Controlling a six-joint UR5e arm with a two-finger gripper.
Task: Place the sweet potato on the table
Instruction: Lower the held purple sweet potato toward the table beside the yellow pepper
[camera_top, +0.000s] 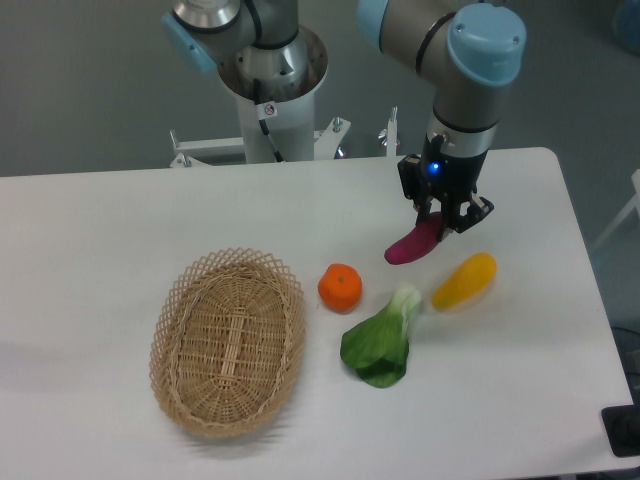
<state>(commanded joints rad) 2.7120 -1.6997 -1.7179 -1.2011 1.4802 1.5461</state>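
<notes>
The sweet potato (412, 243) is a magenta-purple tuber, tilted, with its upper right end between my gripper's fingers and its lower left end pointing down toward the white table (120, 220). My gripper (447, 218) is shut on that upper end, right of the table's middle. I cannot tell whether the tuber's low tip touches the tabletop.
A round orange (340, 286) lies left of the sweet potato. A yellow-orange oblong vegetable (464, 280) lies just right of it. A green leafy bok choy (383, 340) lies in front. An oval wicker basket (229, 340) stands at the front left. The robot base (270, 80) is at the back.
</notes>
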